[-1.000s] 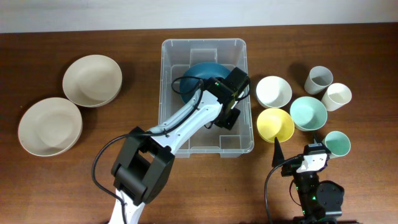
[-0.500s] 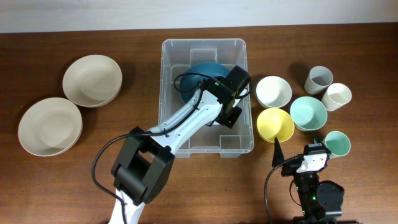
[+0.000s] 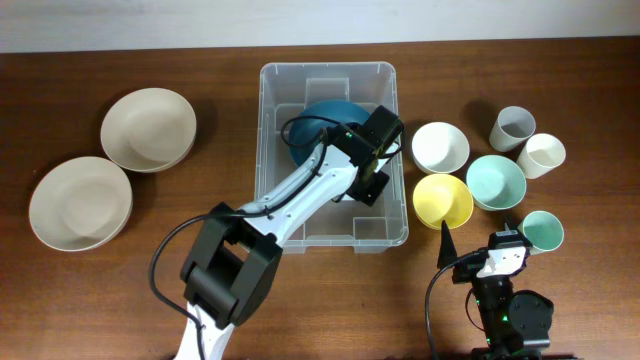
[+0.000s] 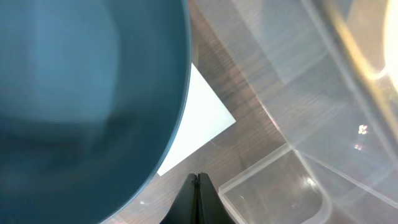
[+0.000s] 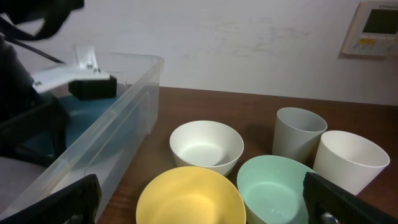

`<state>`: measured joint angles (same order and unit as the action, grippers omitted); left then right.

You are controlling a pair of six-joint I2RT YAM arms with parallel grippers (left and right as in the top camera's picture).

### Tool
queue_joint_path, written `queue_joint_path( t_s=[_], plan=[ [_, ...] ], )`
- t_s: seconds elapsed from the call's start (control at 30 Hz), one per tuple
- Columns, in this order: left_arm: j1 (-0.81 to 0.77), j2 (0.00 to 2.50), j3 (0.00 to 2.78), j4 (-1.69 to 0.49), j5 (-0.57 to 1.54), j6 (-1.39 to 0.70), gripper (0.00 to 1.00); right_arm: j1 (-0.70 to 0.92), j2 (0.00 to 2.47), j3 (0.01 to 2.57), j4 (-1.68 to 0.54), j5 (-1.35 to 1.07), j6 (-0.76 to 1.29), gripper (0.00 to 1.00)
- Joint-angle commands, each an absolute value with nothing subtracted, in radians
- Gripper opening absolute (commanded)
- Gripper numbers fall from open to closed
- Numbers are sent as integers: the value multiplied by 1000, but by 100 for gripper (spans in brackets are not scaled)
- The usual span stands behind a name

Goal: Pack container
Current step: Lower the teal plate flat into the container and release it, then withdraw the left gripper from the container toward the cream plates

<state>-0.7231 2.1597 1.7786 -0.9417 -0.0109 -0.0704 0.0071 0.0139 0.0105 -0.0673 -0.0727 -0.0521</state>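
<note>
Teal bowl (image 3: 330,108) inside the clear container (image 3: 330,68)
Left gripper (image 4: 198,190) pressed together beside the bowl; right gripper (image 5: 199,202) spread wide.

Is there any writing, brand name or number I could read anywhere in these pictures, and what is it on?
No text can be read.
The white label at the base of the large clear plastic tub: looks blank in the left wrist view.
The beige wall panel with a small screen, in the right wrist view: faint marks, too blurred to read.
</note>
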Motion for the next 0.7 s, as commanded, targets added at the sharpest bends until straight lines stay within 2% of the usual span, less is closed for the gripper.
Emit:
queue_joint_path(
  t_s=[0.0,0.67],
  plan=[
    [-712,2206,1784,-943,-7,-51,1,6,6,6,-72,-71,-51,99],
    [-588,2193,1813,-961,-13,-122,1,6,6,6,-72,-71,-51,99]
  ],
)
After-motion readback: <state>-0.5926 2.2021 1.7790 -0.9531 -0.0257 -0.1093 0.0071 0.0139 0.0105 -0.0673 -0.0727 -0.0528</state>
